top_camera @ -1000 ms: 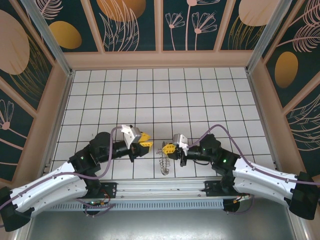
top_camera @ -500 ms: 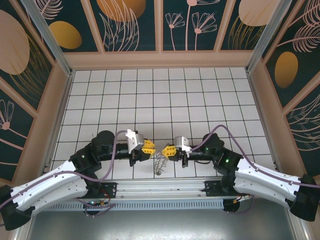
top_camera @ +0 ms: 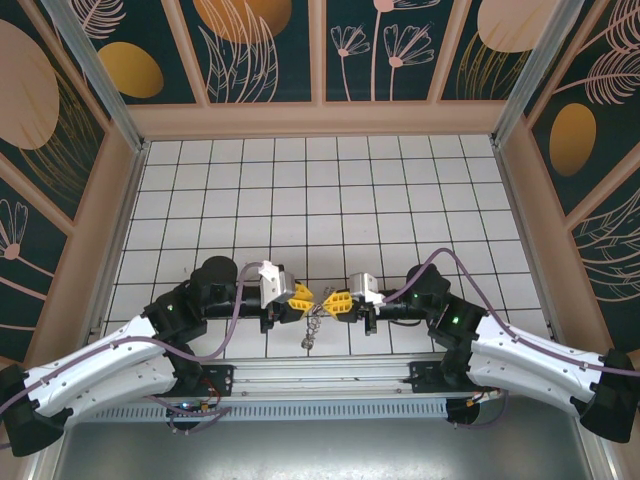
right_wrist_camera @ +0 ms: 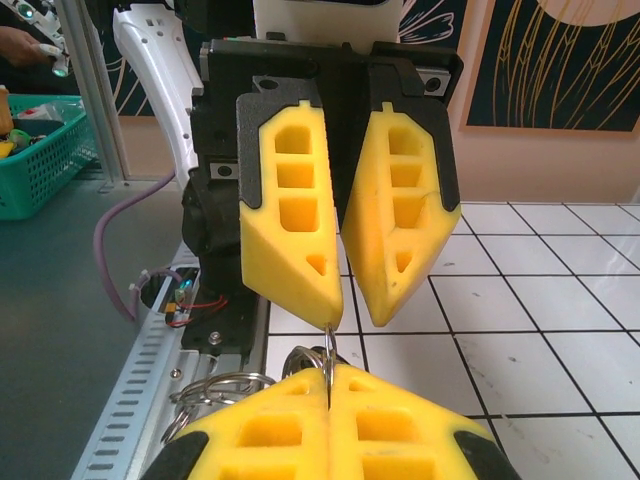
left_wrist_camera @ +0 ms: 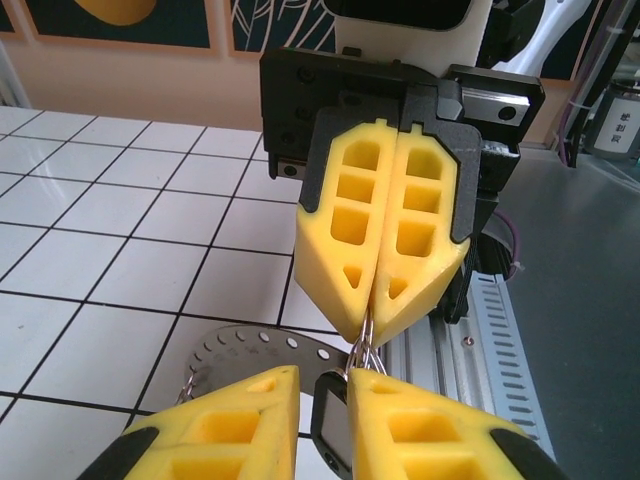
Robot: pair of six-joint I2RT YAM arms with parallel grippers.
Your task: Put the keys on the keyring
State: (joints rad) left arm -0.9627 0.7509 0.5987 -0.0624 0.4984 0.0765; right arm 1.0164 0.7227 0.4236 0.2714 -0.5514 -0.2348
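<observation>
- Between the two arms, well above the worktop (top_camera: 400, 200), the keyring (left_wrist_camera: 250, 352) is hung, drooping downward.
- Its wire is pinched by the right fingers (right_wrist_camera: 270, 430), pressed together; the left fingers (left_wrist_camera: 230, 420) are spread, tip-to-tip opposite.
- That pinch is made plain from the right wrist; a dark key (left_wrist_camera: 330, 430) in the left gap, from the left wrist.

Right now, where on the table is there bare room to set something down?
Crowded: near centre, where the left gripper and right gripper meet tip to tip, the keyring hanging at their tips. Bare: the tiles from there to the back wall and out to the side walls.
</observation>
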